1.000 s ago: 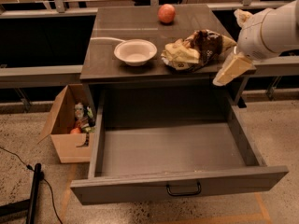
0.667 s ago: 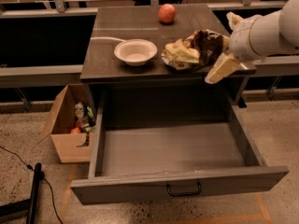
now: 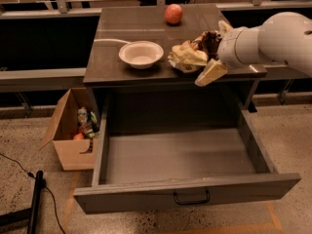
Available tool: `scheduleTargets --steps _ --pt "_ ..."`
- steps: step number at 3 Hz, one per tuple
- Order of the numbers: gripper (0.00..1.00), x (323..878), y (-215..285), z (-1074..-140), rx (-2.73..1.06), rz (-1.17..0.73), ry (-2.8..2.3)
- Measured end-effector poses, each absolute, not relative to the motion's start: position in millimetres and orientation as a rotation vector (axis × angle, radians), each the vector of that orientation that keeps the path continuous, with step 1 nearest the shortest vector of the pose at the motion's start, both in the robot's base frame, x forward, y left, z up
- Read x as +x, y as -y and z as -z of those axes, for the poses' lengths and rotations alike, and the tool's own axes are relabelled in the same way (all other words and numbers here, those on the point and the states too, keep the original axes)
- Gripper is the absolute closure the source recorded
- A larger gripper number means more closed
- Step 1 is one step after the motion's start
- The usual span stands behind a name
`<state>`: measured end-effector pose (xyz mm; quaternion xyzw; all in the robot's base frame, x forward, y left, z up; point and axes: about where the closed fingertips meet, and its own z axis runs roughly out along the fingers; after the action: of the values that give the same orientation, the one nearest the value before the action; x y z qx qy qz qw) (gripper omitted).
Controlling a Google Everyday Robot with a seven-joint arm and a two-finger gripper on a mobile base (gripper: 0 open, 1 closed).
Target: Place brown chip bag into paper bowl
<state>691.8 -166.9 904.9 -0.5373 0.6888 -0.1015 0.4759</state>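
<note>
Nearest, a grey drawer (image 3: 170,155) stands pulled out below the tabletop (image 3: 112,38), with a cardboard box (image 3: 68,130) on the floor to its left. On the tabletop's front edge the brown chip bag (image 3: 190,56) lies crumpled, dark brown with pale yellow patches; its print is too small to read. It sits just right of the plain off-white paper bowl (image 3: 141,54), outside it. The pincer (image 3: 210,52) is released, its fingers spread about the bag's right end. Farther back sits a red-orange fruit (image 3: 173,13).
</note>
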Motion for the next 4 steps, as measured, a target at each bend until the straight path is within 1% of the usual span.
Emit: scheduleTargets --steps 1,3,4 --pt "0.18 712.9 148.4 -898.0 -1.276 0.221 -1.660" --pt "0.65 727.1 128.2 -888.6 -1.271 0.201 -1.654" --pt "0.88 727.9 127.3 -888.0 -1.275 0.209 -1.665"
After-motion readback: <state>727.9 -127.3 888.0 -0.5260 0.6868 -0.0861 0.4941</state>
